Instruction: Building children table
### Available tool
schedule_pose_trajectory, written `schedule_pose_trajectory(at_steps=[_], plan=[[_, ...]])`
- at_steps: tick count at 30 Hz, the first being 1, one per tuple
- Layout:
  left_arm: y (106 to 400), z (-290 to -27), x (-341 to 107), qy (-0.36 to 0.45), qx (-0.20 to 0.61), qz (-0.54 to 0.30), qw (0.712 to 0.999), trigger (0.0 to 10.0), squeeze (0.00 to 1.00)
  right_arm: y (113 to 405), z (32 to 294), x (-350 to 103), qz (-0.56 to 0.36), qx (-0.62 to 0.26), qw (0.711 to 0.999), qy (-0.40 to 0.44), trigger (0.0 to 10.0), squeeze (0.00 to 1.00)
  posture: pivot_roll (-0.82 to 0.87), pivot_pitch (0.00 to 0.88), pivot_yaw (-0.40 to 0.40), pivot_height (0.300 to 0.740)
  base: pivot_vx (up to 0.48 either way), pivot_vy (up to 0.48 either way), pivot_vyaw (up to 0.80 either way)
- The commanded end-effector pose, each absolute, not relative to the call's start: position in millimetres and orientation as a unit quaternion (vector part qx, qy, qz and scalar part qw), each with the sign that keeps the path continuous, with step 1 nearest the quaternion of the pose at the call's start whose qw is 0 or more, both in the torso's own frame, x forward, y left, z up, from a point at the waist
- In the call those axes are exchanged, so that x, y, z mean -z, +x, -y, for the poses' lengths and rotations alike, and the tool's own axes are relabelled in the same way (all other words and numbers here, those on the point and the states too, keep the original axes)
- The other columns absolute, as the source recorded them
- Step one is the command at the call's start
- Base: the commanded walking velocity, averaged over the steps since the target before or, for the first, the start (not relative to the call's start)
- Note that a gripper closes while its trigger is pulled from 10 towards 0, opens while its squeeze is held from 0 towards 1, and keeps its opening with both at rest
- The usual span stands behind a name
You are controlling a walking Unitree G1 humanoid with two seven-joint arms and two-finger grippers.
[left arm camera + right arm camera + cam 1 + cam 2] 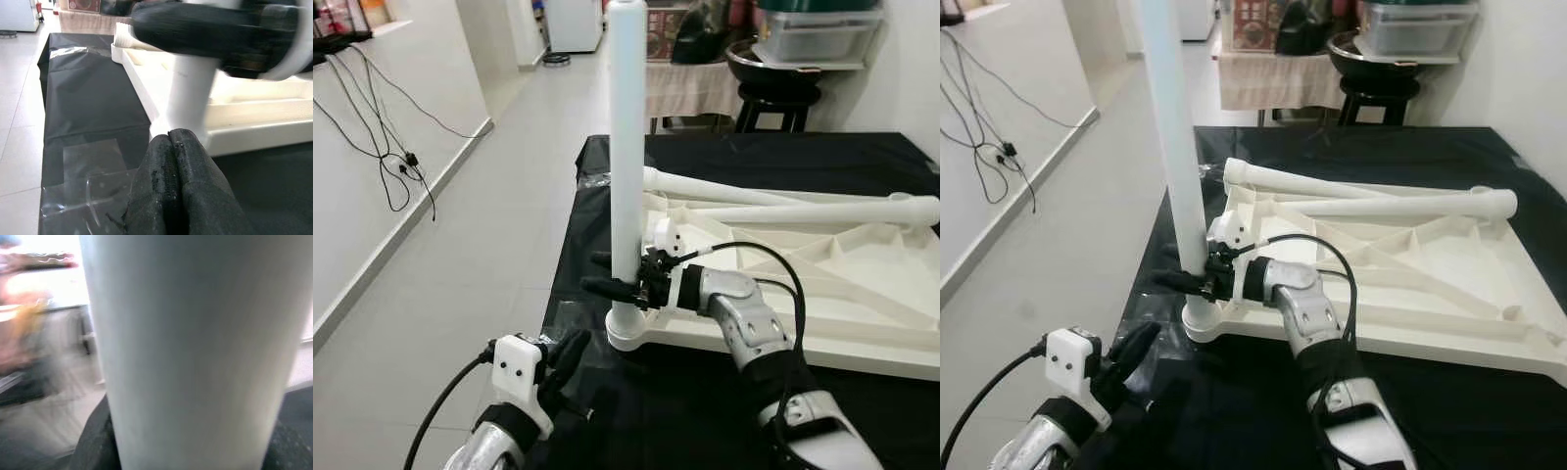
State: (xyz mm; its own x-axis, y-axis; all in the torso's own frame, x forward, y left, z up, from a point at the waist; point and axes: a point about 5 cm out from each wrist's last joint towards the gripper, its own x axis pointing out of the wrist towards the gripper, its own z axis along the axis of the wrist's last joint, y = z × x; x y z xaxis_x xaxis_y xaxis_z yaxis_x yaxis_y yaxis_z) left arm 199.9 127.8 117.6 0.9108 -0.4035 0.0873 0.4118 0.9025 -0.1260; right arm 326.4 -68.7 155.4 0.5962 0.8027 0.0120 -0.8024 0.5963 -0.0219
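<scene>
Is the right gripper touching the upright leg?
Touching. In the left eye view the right gripper has its black fingers clamped against the upright leg.

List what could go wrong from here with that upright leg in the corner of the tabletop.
1. The right gripper clamps the upright leg low down, near the corner socket; the long part above could lean and bind or pop out.
2. The upturned tabletop has that corner close to the edge of the black cover; a push could slide it off.
3. Two loose legs lie across the tabletop and might roll if it is jolted.
</scene>
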Motion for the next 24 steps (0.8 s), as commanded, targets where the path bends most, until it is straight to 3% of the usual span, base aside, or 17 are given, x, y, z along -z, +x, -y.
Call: schedule_pose_trajectory(at_steps=[1,4,7,13,14,16,17,20,21,23,24], plan=[[197,-130,-118,-0.064,0.208,0.03,0.976,10.0,0.0,314,89,-119,-0.084,-0.246,0.966,0.007,0.0,0.0,0.0,0.065,0.014,0.74,0.0,0.0,0.0],[198,-131,-118,-0.063,0.208,0.028,0.976,10.0,0.0,300,79,-109,-0.086,-0.268,0.959,-0.027,0.0,0.0,-0.01,0.055,0.022,0.74,0.0,0.0,0.0],[198,-131,-118,-0.063,0.21,0.027,0.975,10.0,0.0,312,79,-117,-0.058,-0.273,0.959,-0.043,0.0,0.0,0.01,0.057,0.018,0.74,0.0,0.0,0.0],[198,-131,-119,-0.061,0.205,0.029,0.976,10.0,0.0,303,69,-118,-0.066,-0.291,0.952,-0.06,0.0,0.0,0.01,0.061,0.017,0.74,0.0,0.0,0.0],[198,-131,-119,-0.061,0.205,0.029,0.976,10.0,0.0,304,68,-120,-0.066,-0.303,0.949,-0.053,10.0,0.0,0.01,0.059,0.016,0.74,0.0,0.0,0.0],[199,-131,-119,-0.062,0.206,0.029,0.976,10.0,0.0,304,67,-122,-0.067,-0.308,0.948,-0.047,10.0,0.0,0.01,0.059,0.016,0.74,0.0,0.0,0.0],[199,-131,-119,-0.063,0.207,0.029,0.976,10.0,0.0,314,61,-139,-0.041,-0.356,0.933,-0.014,10.0,1.0,0.01,0.055,0.019,0.74,0.0,0.0,0.0],[200,-131,-119,-0.063,0.207,0.029,0.976,10.0,0.0,319,60,-146,-0.028,-0.374,0.927,-0.001,10.0,1.0,0.0,0.053,0.019,0.74,0.0,0.0,0.0],[200,-130,-118,-0.063,0.207,0.029,0.976,10.0,0.0,329,58,-161,-0.005,-0.428,0.903,0.019,10.0,1.0,0.0,0.051,0.019,0.74,0.0,0.0,0.0],[201,-130,-118,-0.063,0.207,0.03,0.976,10.0,0.0,332,58,-166,0.003,-0.445,0.895,0.022,10.0,1.0,0.0,0.051,0.019,0.74,0.0,0.0,0.0],[201,-130,-118,-0.063,0.207,0.03,0.976,10.0,0.0,335,58,-172,0.008,-0.483,0.875,0.018,10.0,0.86,0.01,0.045,0.02,0.74,0.0,0.0,0.0]])
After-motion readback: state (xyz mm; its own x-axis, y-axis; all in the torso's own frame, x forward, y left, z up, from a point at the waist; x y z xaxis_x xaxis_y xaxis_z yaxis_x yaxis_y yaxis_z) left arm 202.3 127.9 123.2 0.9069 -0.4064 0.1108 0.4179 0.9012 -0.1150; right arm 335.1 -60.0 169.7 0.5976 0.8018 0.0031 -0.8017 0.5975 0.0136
